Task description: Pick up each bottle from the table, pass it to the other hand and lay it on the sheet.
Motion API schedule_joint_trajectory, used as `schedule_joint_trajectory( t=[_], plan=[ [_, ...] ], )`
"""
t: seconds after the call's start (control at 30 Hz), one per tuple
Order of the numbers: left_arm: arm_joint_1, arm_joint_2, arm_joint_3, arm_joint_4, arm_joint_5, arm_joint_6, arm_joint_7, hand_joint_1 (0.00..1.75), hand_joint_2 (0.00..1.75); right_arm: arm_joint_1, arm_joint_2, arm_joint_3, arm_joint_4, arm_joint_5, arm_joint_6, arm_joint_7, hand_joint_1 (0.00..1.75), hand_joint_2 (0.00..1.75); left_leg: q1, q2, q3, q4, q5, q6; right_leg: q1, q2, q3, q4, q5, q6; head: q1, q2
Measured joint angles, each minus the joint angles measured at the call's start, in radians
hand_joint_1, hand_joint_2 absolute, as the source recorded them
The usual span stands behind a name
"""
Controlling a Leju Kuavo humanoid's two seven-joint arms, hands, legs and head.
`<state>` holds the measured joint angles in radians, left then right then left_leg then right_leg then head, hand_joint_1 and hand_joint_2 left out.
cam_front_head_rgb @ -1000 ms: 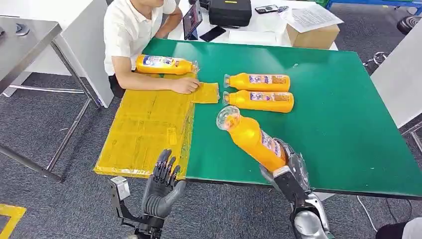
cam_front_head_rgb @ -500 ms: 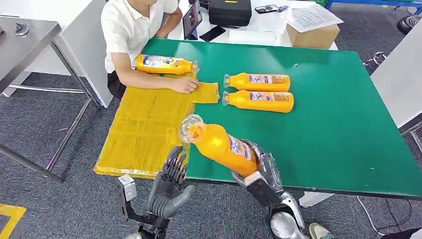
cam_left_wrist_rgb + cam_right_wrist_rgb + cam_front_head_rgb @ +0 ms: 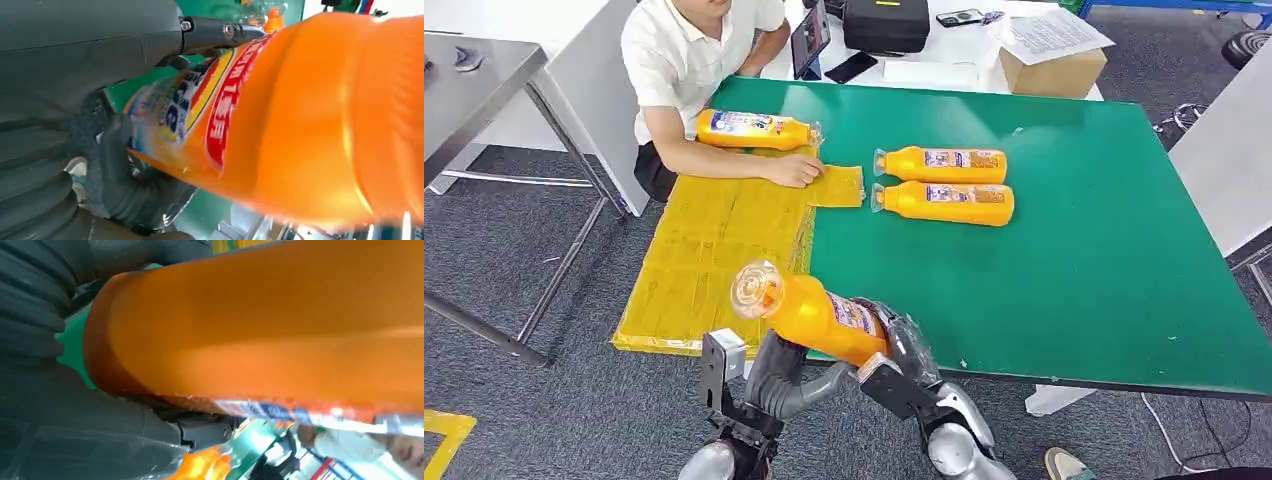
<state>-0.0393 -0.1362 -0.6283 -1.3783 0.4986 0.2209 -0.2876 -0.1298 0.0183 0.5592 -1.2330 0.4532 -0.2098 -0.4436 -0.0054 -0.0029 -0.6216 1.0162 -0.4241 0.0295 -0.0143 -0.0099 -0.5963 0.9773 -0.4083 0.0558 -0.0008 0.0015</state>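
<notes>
My right hand grips the base of an orange bottle and holds it tilted in the air over the table's near edge, cap end toward the yellow sheet. My left hand is right under the bottle's middle. In the left wrist view the bottle lies between the left thumb and the dark fingers, with a gap at the thumb. The right wrist view shows the bottle against my right hand. Two more orange bottles lie side by side mid-table.
A third lying bottle rests at the sheet's far end beside a seated person, whose hand lies on the sheet. The green table has free room at right. A box, papers and a black bag stand on the white table beyond.
My right hand has carried the bottle leftward and nearer, to the table's front edge. My left hand has moved from fingers-up beside the bottle to under it.
</notes>
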Motion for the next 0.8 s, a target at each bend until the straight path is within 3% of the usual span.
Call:
schedule_joint_trajectory(
  t=[0.53, 0.57, 0.63, 0.67, 0.7, 0.8],
  plan=[
    [-0.051, -0.037, 0.050, 0.061, 0.079, 0.003, -0.039, 0.03, 1.75, -0.057, 0.010, 0.085, 0.048, -0.053, 0.020, -0.013, 1.75, 1.75, 0.000, 0.000, 0.000, 0.000, 0.000, 0.000, 0.000, 0.000, -0.001, 0.000, 0.000, 0.000, 0.000, 0.000],
    [-0.050, -0.039, 0.053, 0.061, 0.079, 0.003, -0.039, 1.75, 1.75, -0.059, 0.010, 0.087, 0.050, -0.054, 0.020, -0.013, 1.75, 1.75, 0.000, 0.000, 0.000, 0.000, 0.000, 0.000, 0.000, 0.000, -0.001, 0.000, 0.000, 0.000, 0.000, 0.000],
    [-0.050, -0.040, 0.055, 0.061, 0.079, 0.005, -0.048, 1.75, 1.75, -0.061, 0.010, 0.089, 0.052, -0.064, 0.031, -0.015, 1.71, 1.75, 0.000, 0.000, 0.000, 0.000, 0.000, 0.000, 0.000, 0.000, -0.001, 0.000, 0.000, 0.000, 0.000, 0.000],
    [-0.049, -0.042, 0.058, 0.061, 0.079, 0.009, -0.060, 1.75, 1.75, -0.063, 0.010, 0.089, 0.053, -0.085, 0.054, -0.019, 0.73, 1.75, 0.000, 0.000, 0.000, 0.000, 0.000, 0.000, 0.000, 0.000, -0.001, 0.000, 0.000, 0.000, 0.000, 0.000],
    [-0.047, -0.045, 0.060, 0.061, 0.080, 0.011, -0.070, 1.75, 1.75, -0.064, 0.010, 0.089, 0.053, -0.103, 0.076, -0.023, 0.00, 1.75, 0.000, 0.000, 0.000, 0.000, 0.000, 0.000, 0.000, 0.000, -0.001, 0.000, 0.000, 0.000, 0.000, 0.000],
    [-0.047, -0.049, 0.071, 0.053, 0.083, 0.008, -0.088, 1.75, 1.75, -0.064, 0.010, 0.097, 0.058, -0.142, 0.123, -0.031, 0.00, 1.75, 0.000, 0.000, 0.000, 0.000, 0.000, 0.000, 0.000, 0.000, -0.001, 0.000, 0.000, 0.000, 0.000, 0.000]
  ],
)
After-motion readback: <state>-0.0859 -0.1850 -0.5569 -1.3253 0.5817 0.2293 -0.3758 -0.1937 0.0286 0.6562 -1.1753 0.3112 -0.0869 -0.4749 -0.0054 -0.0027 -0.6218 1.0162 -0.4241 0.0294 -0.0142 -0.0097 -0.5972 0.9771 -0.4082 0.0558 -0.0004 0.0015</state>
